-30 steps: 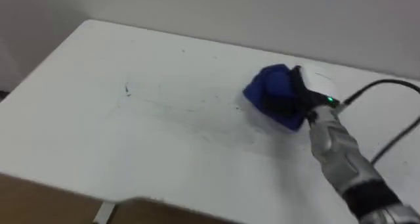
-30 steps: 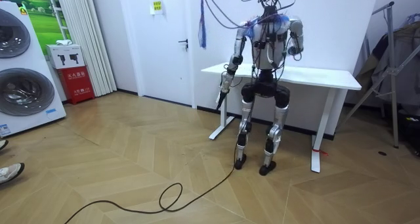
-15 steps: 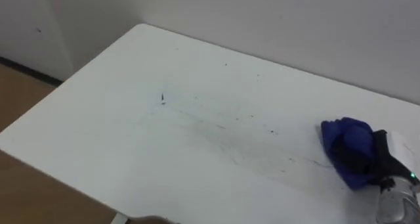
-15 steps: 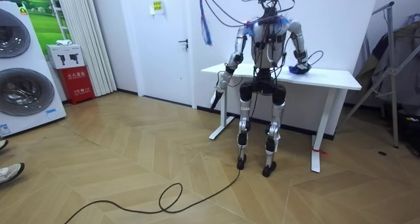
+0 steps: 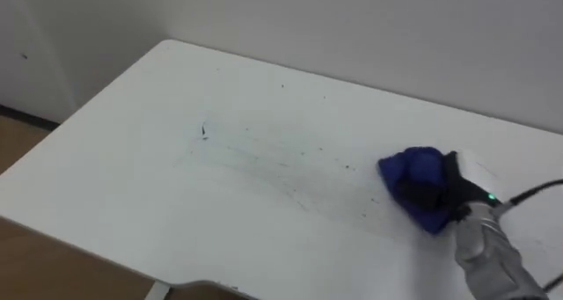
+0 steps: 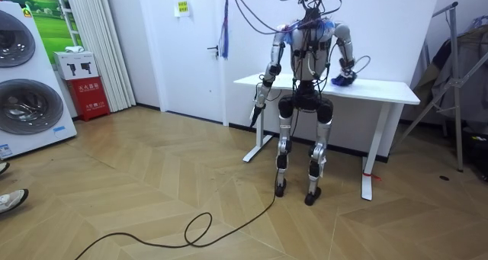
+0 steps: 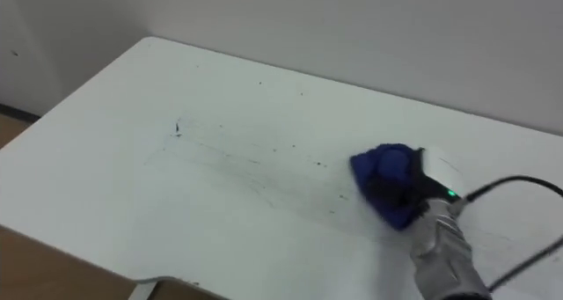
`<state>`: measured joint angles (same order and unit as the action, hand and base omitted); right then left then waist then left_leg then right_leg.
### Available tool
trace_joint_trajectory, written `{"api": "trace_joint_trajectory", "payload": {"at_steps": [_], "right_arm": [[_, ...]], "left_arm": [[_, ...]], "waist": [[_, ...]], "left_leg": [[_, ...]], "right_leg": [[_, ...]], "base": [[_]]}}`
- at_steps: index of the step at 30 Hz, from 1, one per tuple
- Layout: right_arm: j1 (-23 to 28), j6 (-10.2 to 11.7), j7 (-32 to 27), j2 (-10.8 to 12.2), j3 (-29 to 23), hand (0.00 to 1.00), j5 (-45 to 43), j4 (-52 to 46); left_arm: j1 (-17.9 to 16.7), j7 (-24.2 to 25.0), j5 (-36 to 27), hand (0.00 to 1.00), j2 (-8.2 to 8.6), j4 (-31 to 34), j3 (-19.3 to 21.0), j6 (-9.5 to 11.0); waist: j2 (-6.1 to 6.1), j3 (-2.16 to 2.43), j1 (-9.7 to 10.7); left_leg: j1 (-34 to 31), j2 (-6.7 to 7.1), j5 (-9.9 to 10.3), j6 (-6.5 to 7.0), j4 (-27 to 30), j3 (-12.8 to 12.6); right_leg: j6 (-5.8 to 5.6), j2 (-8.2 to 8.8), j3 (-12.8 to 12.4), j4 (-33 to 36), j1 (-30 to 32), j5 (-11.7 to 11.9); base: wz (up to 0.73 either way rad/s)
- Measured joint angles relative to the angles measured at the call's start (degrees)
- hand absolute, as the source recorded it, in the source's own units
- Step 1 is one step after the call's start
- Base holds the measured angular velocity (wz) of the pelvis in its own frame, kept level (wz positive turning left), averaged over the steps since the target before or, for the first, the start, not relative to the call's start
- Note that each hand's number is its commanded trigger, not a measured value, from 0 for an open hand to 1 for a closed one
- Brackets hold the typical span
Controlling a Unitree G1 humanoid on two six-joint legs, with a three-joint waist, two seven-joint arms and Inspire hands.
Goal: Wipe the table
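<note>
A crumpled blue cloth (image 5: pixel 412 179) lies on the white table (image 5: pixel 167 203), right of its middle. My right hand (image 5: pixel 447 197) is shut on the cloth from the right, dark fingers curled over it and pressing it to the tabletop. Faint dark specks and streaks (image 5: pixel 204 131) cross the tabletop to the left of the cloth. In the room view I stand upright at the table's front edge, right hand (image 6: pixel 342 78) and cloth on the top. My left hand (image 6: pixel 256 112) hangs by the table's left end with straight fingers.
A white wall runs along the table's far edge. The table's left end and near edge (image 5: pixel 106 256) drop to wooden floor. To my left stand washing machines (image 6: pixel 27 85), a red box (image 6: pixel 89 97) and a door (image 6: pixel 194 46); a metal rack (image 6: pixel 454 77) stands right of the table.
My right hand swept the cloth rightward across the table, then back a little to the left. The eye view shifted with the head. The left arm stays hanging.
</note>
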<state>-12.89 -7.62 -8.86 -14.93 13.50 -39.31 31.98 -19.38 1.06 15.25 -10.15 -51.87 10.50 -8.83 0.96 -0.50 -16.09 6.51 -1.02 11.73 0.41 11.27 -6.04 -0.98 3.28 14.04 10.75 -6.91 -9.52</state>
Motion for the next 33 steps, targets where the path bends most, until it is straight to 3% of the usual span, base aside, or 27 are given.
{"api": "trace_joint_trajectory", "payload": {"at_steps": [2, 3, 6, 7, 9, 11, 12, 14, 15, 16, 21, 24, 25, 27, 28, 29, 30, 32, 33], "right_arm": [[-1.9, 0.9, 1.6, 0.1, 2.9, 1.00, -1.2, 0.0], [-2.0, 1.4, 1.5, 0.2, 2.9, 1.00, -1.4, 0.2], [1.6, 6.1, -1.8, 0.1, 0.8, 1.00, -1.2, 2.4], [4.2, 8.7, -5.0, 0.2, -0.5, 1.00, -0.8, 3.5], [9.7, 12.4, -10.5, 0.2, -4.1, 1.00, -0.7, 3.5], [17.2, 16.4, -16.9, 0.2, -10.5, 1.00, 0.7, 3.5], [18.9, 17.1, -18.6, 0.2, -12.1, 1.00, 1.3, 3.5], [24.5, 17.8, -23.7, -0.5, -18.4, 1.00, 3.6, 3.7], [25.5, 17.8, -24.5, -0.7, -19.8, 1.00, 4.0, 4.2], [27.2, 18.0, -25.9, -1.1, -22.5, 1.00, 4.4, 5.6], [28.9, 18.1, -27.4, -4.1, -25.5, 1.00, 10.8, 11.8], [26.9, 17.3, -26.0, -4.5, -26.0, 1.00, 11.1, 13.5], [25.1, 16.0, -24.8, -4.5, -25.3, 1.00, 11.9, 13.5], [22.7, 12.7, -23.7, -4.4, -23.6, 1.00, 13.4, 12.8], [20.1, 9.9, -22.3, -3.6, -23.0, 1.00, 13.4, 12.3], [16.7, 6.3, -21.0, -2.6, -22.1, 1.00, 13.6, 12.2], [14.5, 4.5, -20.0, -2.1, -21.0, 1.00, 13.3, 12.0], [6.4, 0.0, -13.6, 0.4, -13.2, 1.00, 8.5, 8.8], [4.4, -0.3, -12.0, 0.9, -10.9, 1.00, 7.0, 7.3]], "left_arm": [[-0.6, 0.1, -0.1, 0.00, 0.06, 0.3, -0.7, 0.0], [-1.1, 0.1, -0.1, 0.00, 0.13, 0.3, -0.6, 0.0], [-3.8, 0.1, 0.0, 0.00, 0.20, 0.3, -0.5, 0.0], [-4.4, 0.1, 0.2, 0.00, 0.21, 0.3, -0.5, 0.0], [-4.4, 0.1, 1.3, 0.00, 0.32, 0.3, 0.2, 0.1], [-4.4, 0.1, 4.3, 0.00, 0.48, 0.4, 3.1, 0.5], [-4.4, -0.1, 5.1, 0.00, 0.44, 0.5, 4.1, 0.5], [-4.5, -1.8, 7.0, 0.00, 0.12, 1.1, 7.2, 0.7], [-4.5, -2.1, 7.3, 0.00, 0.06, 1.2, 7.9, 0.7], [-4.6, -2.2, 8.4, 0.00, 0.03, 1.6, 9.6, 0.7], [-4.6, -2.1, 9.1, 0.00, -0.03, 2.9, 9.4, 0.7], [-3.7, -2.3, 8.6, 0.00, -0.03, 2.9, 8.5, 1.1], [-3.3, -2.8, 7.0, 0.00, -0.04, 3.0, 7.2, 1.1], [-3.2, -3.4, 5.4, 0.00, 0.03, 2.6, 4.6, 1.1], [-2.6, -3.4, 5.1, 0.00, 0.27, 1.5, 3.3, 1.1], [-1.6, -3.4, 5.0, 0.00, 0.69, 0.5, 2.7, 0.9], [-1.1, -3.4, 4.9, 0.00, 0.93, 0.0, 2.5, 0.7], [-0.8, -2.9, 4.9, 0.00, 0.94, -0.4, 1.5, 0.4], [-0.5, -2.8, 4.7, 0.00, 0.92, -0.4, 1.1, 0.3]], "waist": [[-0.07, -0.04, -2.0], [-0.11, -0.05, -2.0], [-0.18, -0.03, 0.0], [-0.16, 0.02, 1.6], [0.16, -0.01, 3.5], [0.59, 0.58, 5.1], [0.56, 0.70, 5.8], [0.48, 1.59, 8.2], [0.43, 1.63, 8.8], [0.29, 1.99, 9.9], [0.92, 2.19, 11.8], [0.84, 2.22, 11.4], [0.69, 2.25, 11.2], [0.69, 2.15, 11.0], [0.47, 2.09, 10.2], [0.19, 1.95, 8.3], [-0.03, 1.78, 7.2], [-0.02, 1.06, 4.7], [0.00, 0.73, 4.5]], "left_leg": [[0.0, 0.07, -0.2, -0.04, -0.2, 0.3], [0.0, 0.18, -0.2, -0.03, -0.3, 0.8], [0.6, 0.59, -0.2, 0.05, -0.4, 2.4], [1.3, 1.03, -0.2, 0.05, -0.4, 3.0], [2.1, 1.85, -0.2, 0.12, -0.6, 3.0], [2.5, 2.88, -0.2, 0.18, -0.7, 2.5], [2.5, 2.90, -0.1, 0.34, -0.7, 2.1], [2.2, 3.03, 0.6, 1.88, -0.7, 0.5], [2.2, 3.01, 0.8, 2.20, -0.7, 0.4], [2.6, 3.01, 1.1, 2.59, -0.8, 0.5], [2.8, 2.85, 1.8, 2.96, 0.4, 0.0], [3.0, 2.76, 1.8, 3.05, 0.6, -0.3], [3.1, 2.66, 1.8, 3.06, 0.7, -0.8], [3.2, 2.46, 1.8, 3.08, 0.6, -1.6], [3.2, 1.95, 1.8, 3.01, 0.6, -2.8], [3.0, 1.68, 1.8, 2.97, 0.5, -3.3], [2.9, 1.67, 1.7, 3.03, 0.5, -3.0], [1.8, 1.57, 1.7, 3.02, 0.7, -1.4], [1.2, 1.55, 1.8, 3.03, 1.2, -0.9]], "right_leg": [[-0.11, 0.07, 0.5, -0.2, 0.0, -0.2], [-0.15, 0.11, 0.7, -0.2, -0.1, -0.2], [-0.18, 0.44, 2.1, -0.6, -1.6, -0.2], [-0.30, 0.77, 2.6, -1.4, -3.2, -0.3], [-1.35, 1.64, 2.9, -2.1, -4.8, -0.9], [-2.82, 2.84, 2.4, -2.0, -5.3, -1.8], [-3.01, 3.02, 2.6, -2.0, -5.4, -1.9], [-3.38, 3.28, 2.5, -2.0, -5.6, -2.2], [-3.40, 3.27, 2.4, -2.0, -5.7, -2.1], [-3.48, 3.33, 2.3, -1.9, -6.2, -2.1], [-3.70, 3.34, 1.6, -0.9, -6.2, -1.6], [-3.72, 3.29, 1.8, -0.9, -6.2, -0.9], [-3.68, 3.22, 1.7, -0.9, -6.1, -0.7], [-3.55, 3.16, 1.6, -1.0, -5.8, -0.4], [-3.28, 2.71, 0.6, -0.9, -5.2, 0.1], [-2.68, 2.22, -0.3, -0.7, -4.0, 0.8], [-2.37, 1.79, -0.6, -0.6, -3.7, 1.3], [-1.16, 0.96, 0.5, 0.6, -0.9, 2.3], [-1.04, 0.91, 1.0, 1.2, -0.1, 2.3]], "base": [[0.11], [0.22], [0.37], [0.55], [0.44], [0.04], [0.04], [-0.03], [-0.07], [-0.10], [-0.11], [-0.09], [-0.20], [-0.30], [-0.69], [-0.88], [-1.15], [-0.92], [-0.29]]}}
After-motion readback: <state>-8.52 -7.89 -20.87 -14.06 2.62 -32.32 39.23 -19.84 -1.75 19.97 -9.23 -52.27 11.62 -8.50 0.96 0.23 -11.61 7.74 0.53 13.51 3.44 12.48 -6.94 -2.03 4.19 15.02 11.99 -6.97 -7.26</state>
